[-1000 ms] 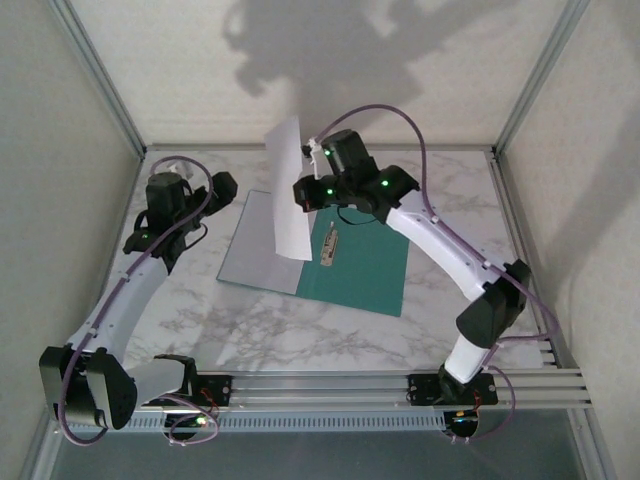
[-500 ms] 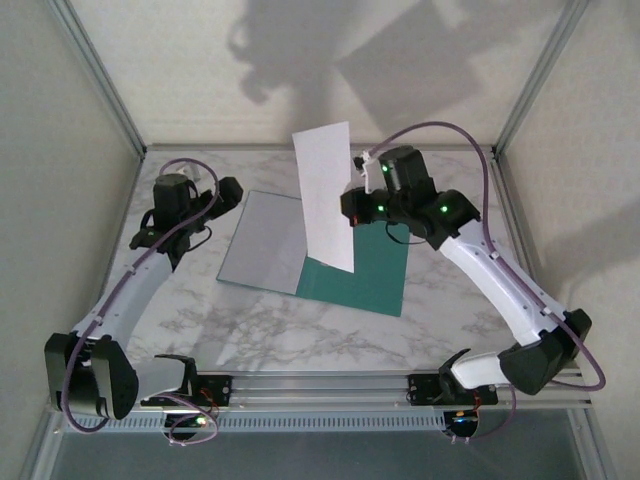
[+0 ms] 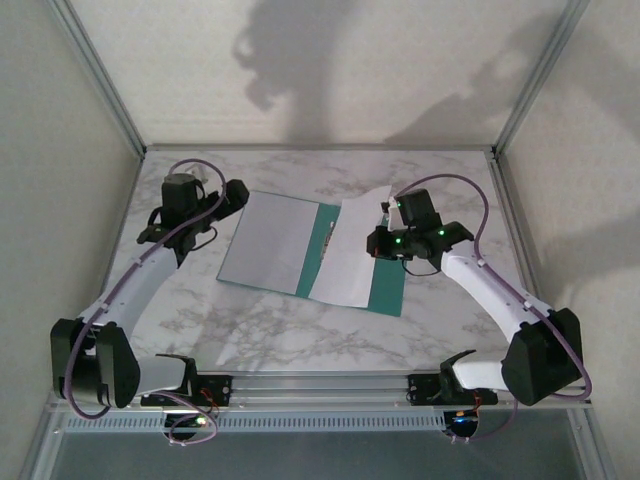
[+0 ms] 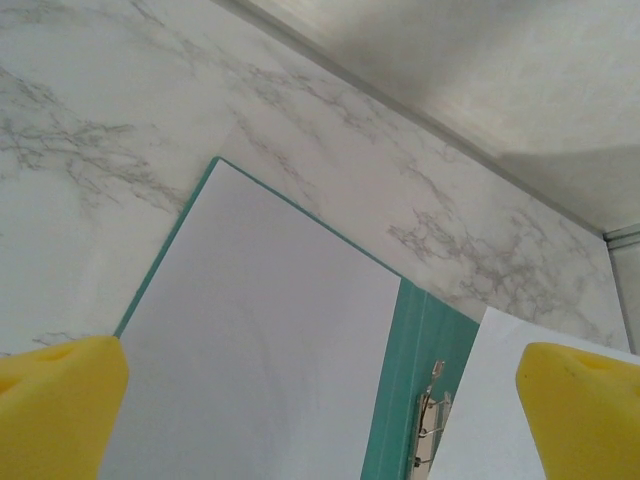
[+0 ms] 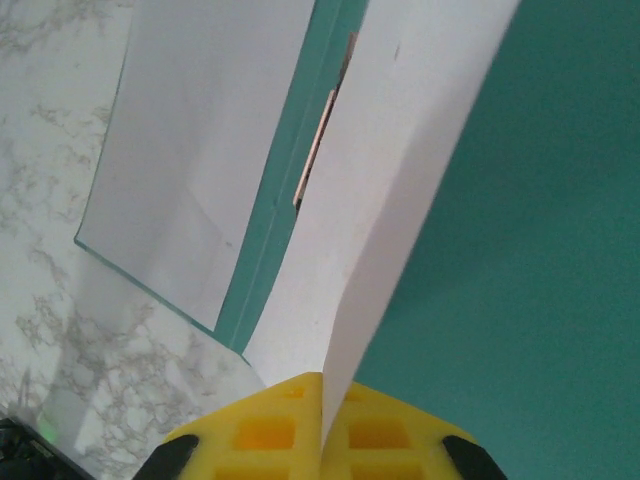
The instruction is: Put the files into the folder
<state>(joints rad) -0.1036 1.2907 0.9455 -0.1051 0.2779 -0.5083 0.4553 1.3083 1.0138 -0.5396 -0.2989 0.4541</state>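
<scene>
Held file: thin white paper sheet (image 3: 348, 255), over the right leaf of the flat teal card folder (image 3: 390, 288), long side along the fold.
Right claw (image 3: 385, 238): clenched on the sheet's right edge, which is lifted; this arm is nearer.
Other file: flat white paper (image 3: 265, 240), lying on the left leaf.
Left claw (image 3: 233, 192): fingers wide apart, holding nothing.
Room: bare teal under the sheet, grey-veined marble table (image 3: 300, 340) all around.

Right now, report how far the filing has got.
Done: the folder lies open with one sheet flat on its left leaf. In hand: the right pincer is shut on a second sheet, which is lowered over the right leaf with its gripped edge raised. Left: let that sheet go so it lies flat, and probably close the folder. The left pincer is open and holds nothing.
</scene>
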